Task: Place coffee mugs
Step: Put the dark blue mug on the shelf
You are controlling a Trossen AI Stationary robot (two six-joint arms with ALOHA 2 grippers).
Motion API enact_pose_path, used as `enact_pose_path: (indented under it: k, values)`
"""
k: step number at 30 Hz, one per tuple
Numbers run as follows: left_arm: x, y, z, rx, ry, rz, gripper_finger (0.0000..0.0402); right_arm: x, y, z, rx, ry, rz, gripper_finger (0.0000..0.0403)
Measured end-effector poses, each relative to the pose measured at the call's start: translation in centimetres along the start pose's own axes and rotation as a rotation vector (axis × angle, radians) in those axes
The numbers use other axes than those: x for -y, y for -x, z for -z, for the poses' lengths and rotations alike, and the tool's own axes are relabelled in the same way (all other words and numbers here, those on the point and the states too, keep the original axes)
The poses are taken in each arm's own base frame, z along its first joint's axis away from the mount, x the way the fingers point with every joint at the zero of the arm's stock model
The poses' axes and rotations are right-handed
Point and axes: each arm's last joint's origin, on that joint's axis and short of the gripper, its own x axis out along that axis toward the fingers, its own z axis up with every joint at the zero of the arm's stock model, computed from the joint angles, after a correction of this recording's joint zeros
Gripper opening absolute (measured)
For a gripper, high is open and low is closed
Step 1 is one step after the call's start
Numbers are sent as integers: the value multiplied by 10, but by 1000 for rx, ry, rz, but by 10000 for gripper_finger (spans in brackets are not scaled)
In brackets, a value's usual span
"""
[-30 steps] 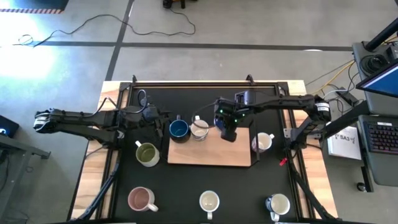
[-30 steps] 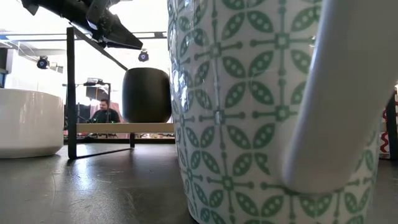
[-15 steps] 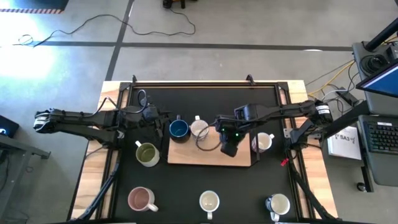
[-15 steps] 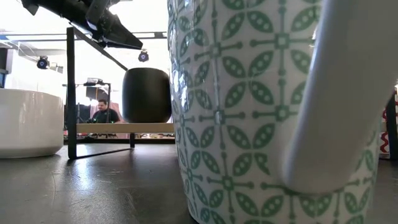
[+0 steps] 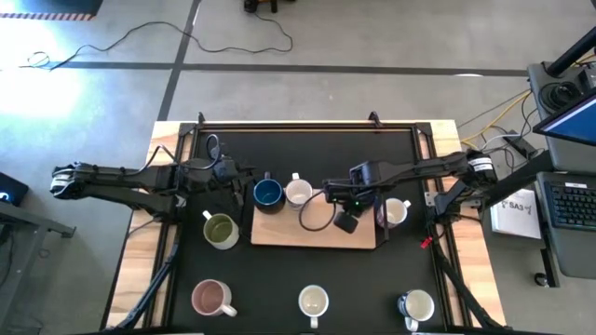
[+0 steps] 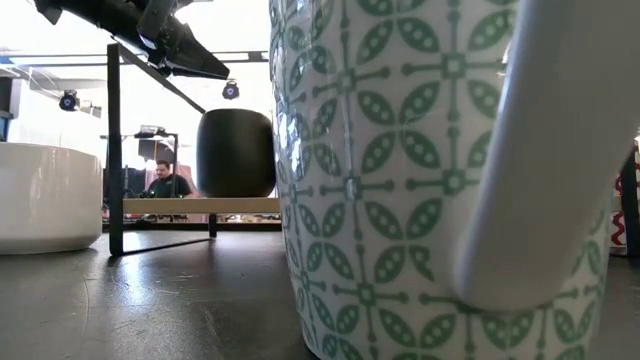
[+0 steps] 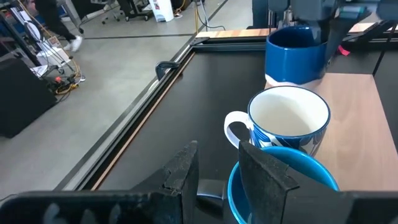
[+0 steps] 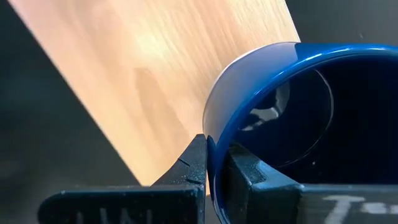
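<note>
Blue mug gripped over a wooden board, with other mugs set around it.

On the black table [image 5: 279, 149], the left gripper [image 7: 214, 155] is seen beside the board [image 5: 317, 237], its fingers a narrow gap apart with nothing visibly held. An olive mug [image 5: 221, 230] and a pink mug [image 5: 210, 298] are set left of the board. A blue mug [image 5: 268, 193] is stood at the board's left edge, with a white mug [image 5: 298, 192] bearing blue markings just beside it. A second blue mug [image 8: 280, 106], glossy and deep blue inside, is pinched at its rim by the closed right gripper [image 8: 214, 149] above the board's right end. A cream mug [image 5: 395, 212] is placed just right of the board.
</note>
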Motion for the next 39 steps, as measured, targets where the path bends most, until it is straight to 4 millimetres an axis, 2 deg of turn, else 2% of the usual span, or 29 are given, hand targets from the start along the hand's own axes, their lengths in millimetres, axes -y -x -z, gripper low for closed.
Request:
enact_pose_path:
  k: [8, 30, 39]
  values:
    - [0, 0, 0, 0, 0, 0, 96, 7, -17, 6, -20, 17, 89, 13]
    - [0, 0, 0, 1, 0, 1, 96, 5, -17, 3, -14, 66, 36, 23]
    - [0, 0, 0, 1, 0, 1, 96, 5, -16, 3, -5, 104, 32, 80]
